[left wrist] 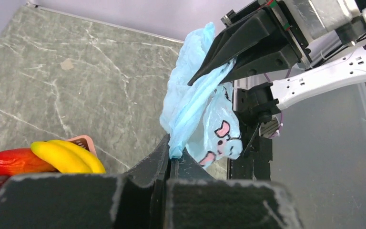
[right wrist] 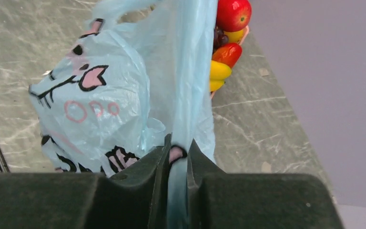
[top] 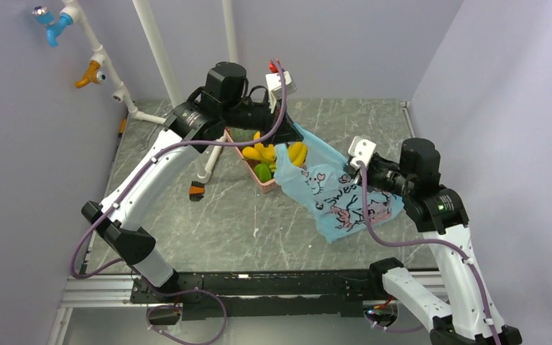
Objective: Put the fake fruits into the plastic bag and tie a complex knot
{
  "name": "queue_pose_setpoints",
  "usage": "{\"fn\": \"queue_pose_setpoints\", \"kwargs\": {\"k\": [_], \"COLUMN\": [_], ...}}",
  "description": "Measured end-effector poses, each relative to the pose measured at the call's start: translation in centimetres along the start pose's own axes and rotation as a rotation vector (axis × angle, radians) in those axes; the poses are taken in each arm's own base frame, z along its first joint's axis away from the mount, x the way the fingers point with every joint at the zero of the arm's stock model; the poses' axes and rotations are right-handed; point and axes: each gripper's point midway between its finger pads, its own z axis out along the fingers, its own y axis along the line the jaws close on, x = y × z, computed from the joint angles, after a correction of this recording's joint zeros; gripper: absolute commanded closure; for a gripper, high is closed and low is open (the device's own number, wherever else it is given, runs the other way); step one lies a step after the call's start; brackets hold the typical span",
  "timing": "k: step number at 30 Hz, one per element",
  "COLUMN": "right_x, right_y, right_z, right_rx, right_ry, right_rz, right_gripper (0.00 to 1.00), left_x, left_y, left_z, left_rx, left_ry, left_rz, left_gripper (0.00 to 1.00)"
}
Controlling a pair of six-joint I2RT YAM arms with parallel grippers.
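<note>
Tension matters: left claw [left wrist: 168,155] is clamped tight on an edge of the plastic bag [right wrist: 100,95], right claw [right wrist: 177,153] slightly open opposite, film stretched between them; fake fruits [left wrist: 66,156] lie in the pink basket [left wrist: 82,140] beside the left claw. Spread gently, I judge, to avoid tearing

A robotics lab cell is suggested: a marble-patterned desk [top: 244,230] is enclosed by plain lilac walls [top: 345,50], a metal mounting rail [top: 273,286] is fixed along its near edge, and white pipework [top: 149,43] is rigged behind.
</note>
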Motion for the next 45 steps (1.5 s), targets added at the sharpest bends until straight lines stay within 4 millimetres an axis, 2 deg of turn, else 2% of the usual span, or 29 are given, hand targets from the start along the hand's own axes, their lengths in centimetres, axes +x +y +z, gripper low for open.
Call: {"fn": "queue_pose_setpoints", "kwargs": {"k": [3, 4, 6, 11, 13, 17, 18, 19, 20, 21, 22, 24, 25, 27, 28, 31, 32, 33, 35, 37, 39, 41, 44, 45], "right_x": [0.3, 0.3, 0.0, -2.8, -4.0, -5.8, -5.9, -5.7, -5.5, -5.1, -4.7, -4.0, -3.7, -3.4, -3.2, -2.5, -2.5, -2.5, -3.0, -3.7, -4.0, -4.0, -2.9, -2.3], "right_y": [0.2, 0.2, -0.2, -2.0, -2.0, -0.9, -0.6, -0.5, -0.4, -0.3, -0.1, 0.3, 0.4, 0.4, 0.5, 1.2, 1.5, 1.7, 1.7, 1.4, 1.2, 0.7, -1.6, -2.6], "right_z": [-0.4, -0.2, 0.4, 1.9, 2.2, 3.1, 3.3, 3.6, 3.8, 4.1, 4.3, 4.7, 4.9, 5.3, 5.4, 5.3, 5.1, 4.9, 4.5, 4.4, 4.3, 4.3, 3.7, 3.4], "right_rx": [-0.006, -0.014, -0.029, -0.054, -0.066, -0.125, -0.141, -0.151, -0.155, -0.162, -0.167, -0.176, -0.176, -0.169, -0.163, -0.152, -0.149, -0.147, -0.143, -0.13, -0.118, -0.098, -0.01, 0.029], "right_ry": [0.004, 0.004, 0.005, -0.049, -0.085, -0.132, -0.134, -0.13, -0.126, -0.123, -0.118, -0.106, -0.103, -0.109, -0.117, -0.141, -0.15, -0.159, -0.18, -0.203, -0.213, -0.212, -0.195, -0.184], "right_rz": [0.011, 0.024, 0.074, 0.154, 0.156, 0.116, 0.111, 0.107, 0.102, 0.109, 0.11, 0.135, 0.146, 0.162, 0.168, 0.177, 0.178, 0.179, 0.178, 0.177, 0.192, 0.226, 0.325, 0.365], "right_gripper": [0.29, 0.08, 0.03, 0.03, 0.15, 0.53, 0.67, 0.88, 1.0, 1.0, 1.0, 1.0, 1.0, 1.0, 1.0, 1.0, 1.0, 1.0, 1.0, 1.0, 1.0, 1.0, 1.0, 1.0], "left_x": [-0.6, -0.9, -1.4, -1.4, -1.3, -1.9, -1.8, -1.8, -1.8, -1.9, -1.9, -1.6, -0.9, 2.5, 4.5, 11.8, 13.4, 14.5, 14.8, 14.5, 15.2, 17.6, 22.4, 24.1], "left_y": [-0.4, -0.6, -1.0, -3.8, -4.4, -4.1, -3.9, -3.7, -3.5, -3.3, -3.2, -2.7, -2.4, -2.0, -1.8, -1.7, -1.8, -1.8, -1.0, 0.5, 1.9, 2.4, 1.4, 0.9], "left_z": [0.0, -0.1, 0.1, 1.6, 2.1, 2.7, 2.8, 2.8, 2.8, 2.8, 2.8, 2.6, 2.3, 0.8, 0.0, -3.4, -4.1, -4.5, -4.2, -3.3, -1.8, -0.9, -0.6, -0.7], "left_rx": [0.008, 0.01, 0.019, 0.089, 0.107, 0.099, 0.091, 0.083, 0.073, 0.065, 0.058, 0.029, 0.008, -0.035, -0.056, -0.123, -0.132, -0.139, -0.154, -0.161, -0.147, -0.121, -0.047, -0.024], "left_ry": [-0.01, -0.016, -0.026, -0.022, -0.017, -0.021, -0.019, -0.019, -0.019, -0.019, -0.019, -0.015, -0.006, 0.037, 0.056, 0.126, 0.147, 0.163, 0.186, 0.219, 0.265, 0.334, 0.446, 0.485], "left_rz": [0.031, 0.045, 0.08, 0.135, 0.15, 0.168, 0.169, 0.172, 0.176, 0.183, 0.196, 0.205, 0.208, 0.2, 0.199, 0.233, 0.254, 0.29, 0.333, 0.385, 0.42, 0.437, 0.462, 0.472], "left_gripper": [1.0, 1.0, 1.0, 1.0, 1.0, 1.0, 0.98, 0.83, 0.61, 0.42, 0.31, 0.24, 0.25, 0.29, 0.36, 0.7, 0.76, 0.8, 0.85, 0.85, 0.83, 0.74, 0.5, 0.46]}}
